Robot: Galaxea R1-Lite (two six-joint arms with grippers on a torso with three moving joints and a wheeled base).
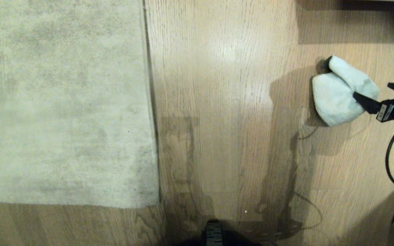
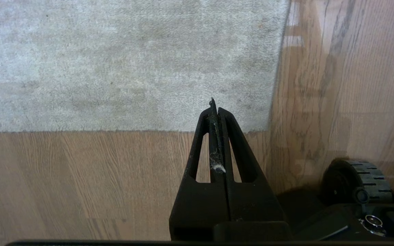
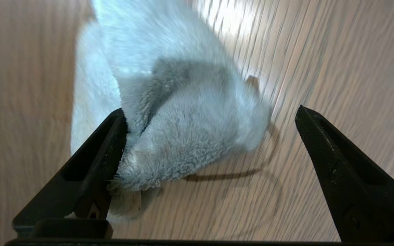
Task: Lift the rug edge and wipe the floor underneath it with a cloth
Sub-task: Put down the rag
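1. Right now the right claw [image 3: 210,136] is reaching in at three o'clock, fingers spread wide around the cloth [image 1: 340,92], which is lying on the floor [image 1: 224,102].
2. Over at nine o'clock the rug edge [image 1: 150,102] is lying flat.
3. Meanwhile the left claw [image 2: 216,112] is hanging pressed together above the rug's corner.

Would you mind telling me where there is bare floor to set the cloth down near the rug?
The widest bare floor is the plank strip between the rug edge and the cloth. A narrower strip runs below the rug's near border. It is crowded at far right, where the open right gripper straddles the cloth, with a cable trailing.
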